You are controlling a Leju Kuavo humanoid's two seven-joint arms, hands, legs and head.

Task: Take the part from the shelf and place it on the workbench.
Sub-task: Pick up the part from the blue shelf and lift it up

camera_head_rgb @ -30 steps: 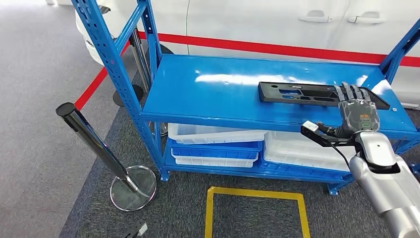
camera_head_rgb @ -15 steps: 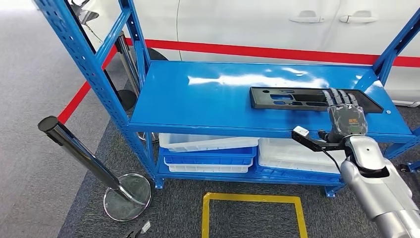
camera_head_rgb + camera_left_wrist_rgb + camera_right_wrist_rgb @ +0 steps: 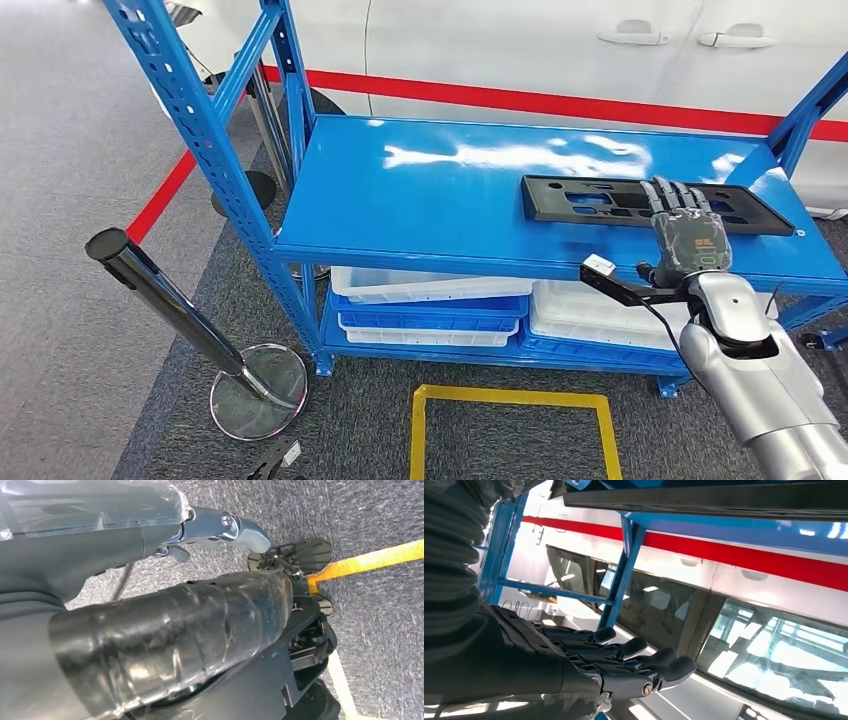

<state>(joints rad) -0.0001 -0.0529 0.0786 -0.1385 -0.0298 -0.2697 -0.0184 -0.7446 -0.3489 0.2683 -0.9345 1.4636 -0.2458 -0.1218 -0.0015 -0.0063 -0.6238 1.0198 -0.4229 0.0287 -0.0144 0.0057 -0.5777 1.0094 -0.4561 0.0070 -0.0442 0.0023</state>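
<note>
A white car with a red barrier belt in front of it fills the top of the frame, behind the blue shelf, which occupies the centre. On the lower level of the shelf, white and blue bins are stacked. A chrome stanchion leans at the lower left, and a yellow floor marking lies at the bottom centre.

The part, a long flat black plate with cut-outs, lies on the top board at the right of the frame, near the front edge. The right hand is stretched over the near side of the part, its fingers straight and a little apart, holding nothing. Whether the fingertips touch the plate I cannot tell. The left hand hangs over the carpet; its state I cannot tell.

The step in hand seems to be the reach for the part. The next move probably calls for lowering the hand and closing it around the near edge, which is thin and flat, so the grip may slip.
</note>
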